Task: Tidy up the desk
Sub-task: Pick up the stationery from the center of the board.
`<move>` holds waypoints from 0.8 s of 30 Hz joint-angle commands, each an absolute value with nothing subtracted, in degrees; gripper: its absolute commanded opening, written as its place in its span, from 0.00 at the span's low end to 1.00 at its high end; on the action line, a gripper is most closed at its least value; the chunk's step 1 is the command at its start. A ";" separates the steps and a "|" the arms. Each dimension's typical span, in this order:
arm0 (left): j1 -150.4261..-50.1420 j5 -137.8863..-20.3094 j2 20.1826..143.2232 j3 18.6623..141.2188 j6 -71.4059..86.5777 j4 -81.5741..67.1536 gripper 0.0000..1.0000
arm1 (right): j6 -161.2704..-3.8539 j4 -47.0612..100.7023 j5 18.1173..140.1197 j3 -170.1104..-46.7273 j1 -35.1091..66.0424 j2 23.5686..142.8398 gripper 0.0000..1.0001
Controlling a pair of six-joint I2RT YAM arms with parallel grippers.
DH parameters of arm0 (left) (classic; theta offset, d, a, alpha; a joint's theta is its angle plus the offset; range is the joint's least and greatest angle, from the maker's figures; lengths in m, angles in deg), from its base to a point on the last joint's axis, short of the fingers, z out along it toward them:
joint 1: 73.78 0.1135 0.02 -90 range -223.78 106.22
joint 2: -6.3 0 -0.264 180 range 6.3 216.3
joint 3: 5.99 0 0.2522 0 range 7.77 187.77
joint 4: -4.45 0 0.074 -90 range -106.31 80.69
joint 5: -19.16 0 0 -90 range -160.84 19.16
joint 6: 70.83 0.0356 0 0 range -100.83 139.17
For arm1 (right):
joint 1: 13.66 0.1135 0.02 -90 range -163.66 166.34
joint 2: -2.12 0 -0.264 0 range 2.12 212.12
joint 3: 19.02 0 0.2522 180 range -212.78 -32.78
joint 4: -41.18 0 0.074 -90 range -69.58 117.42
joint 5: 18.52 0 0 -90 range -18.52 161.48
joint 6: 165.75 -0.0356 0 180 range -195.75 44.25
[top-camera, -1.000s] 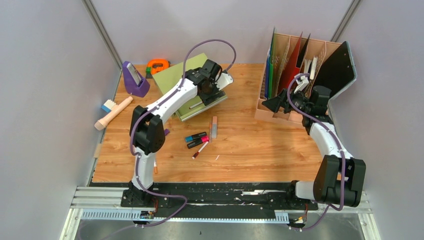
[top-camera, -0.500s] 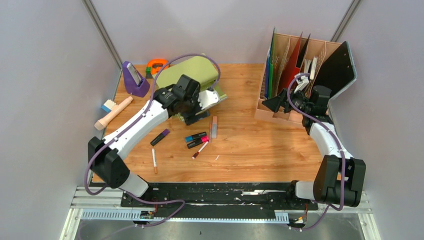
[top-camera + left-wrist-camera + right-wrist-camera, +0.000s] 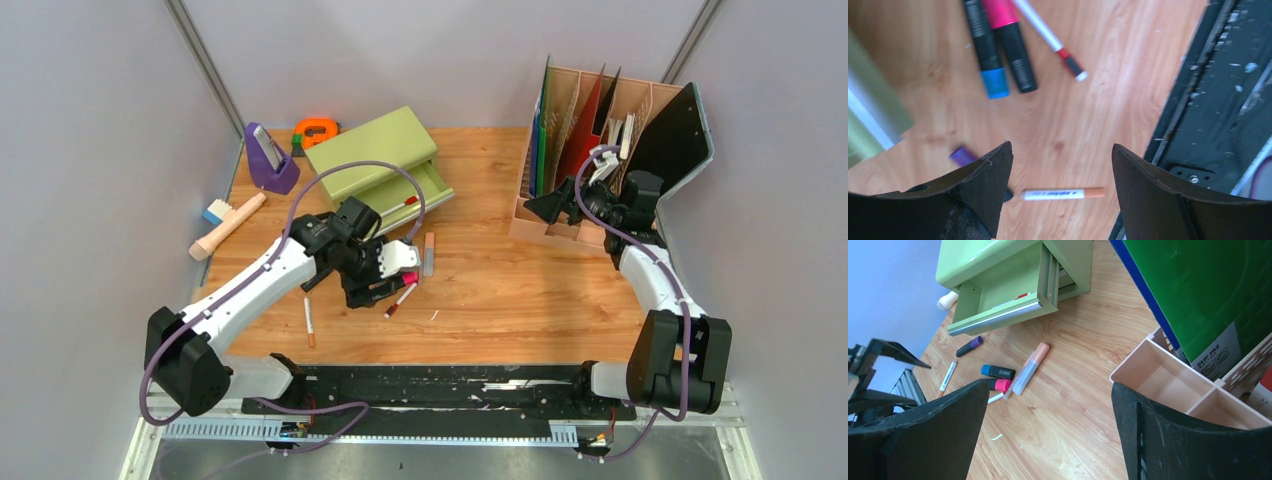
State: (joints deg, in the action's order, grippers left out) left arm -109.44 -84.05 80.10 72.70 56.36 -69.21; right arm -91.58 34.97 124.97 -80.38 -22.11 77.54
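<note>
Top view, bench (image 3: pixel 500 300): orange-brown wood grain filling the middle of the view, with a black-and-silver rail (image 3: pixel 440 385) on its near edge.
Top view, left claw (image 3: pixel 368 290): low over the loose pens; its opening cannot be judged from here.
Top view, hidden pens: the arm covers most of the marker cluster; only a red-tipped white pen (image 3: pixel 400 300) and a peach marker (image 3: pixel 428 255) show clearly.
Top view, right claw (image 3: pixel 548 208): beside the pink plastic file sorter (image 3: pixel 590 130); its gap is unclear from above.
Top view, green chest (image 3: pixel 370 150): at the back, with one drawer pulled out.
Left wrist view, left claw: spread wide, with nothing between the fingers and the orange-ended pen on the bench below.
Left wrist view, markers: a blue-capped marker (image 3: pixel 984 50) and a pink-capped marker (image 3: pixel 1010 45) lie side by side, their far ends cut off by the top edge.
Left wrist view, purple marker (image 3: pixel 962 155): mostly hidden behind the left finger.
Left wrist view, orange-ended pen (image 3: pixel 1063 193): lies apart from the others, near the rail.
Left wrist view, green chest: a blur at the left edge.
Right wrist view, right claw: spread and holding nothing.
Right wrist view, open drawer (image 3: pixel 998 315): its contents are too shadowed to name.
Right wrist view, green folder (image 3: pixel 1208 290): cut off at the top and right.
</note>
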 commanded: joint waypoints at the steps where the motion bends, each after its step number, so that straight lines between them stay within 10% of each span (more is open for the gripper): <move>1: -111.77 -94.60 79.68 68.20 56.63 -65.33 0.80 | -91.71 37.35 125.29 -79.55 -22.45 76.17 0.95; 24: -115.18 -92.40 91.65 58.77 60.10 -44.88 0.74 | -91.72 37.79 125.09 -78.58 -23.06 73.76 0.96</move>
State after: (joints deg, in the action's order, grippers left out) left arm -114.95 -92.75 91.55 59.54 58.54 -48.45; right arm -91.58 35.05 124.91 -78.87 -22.74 75.44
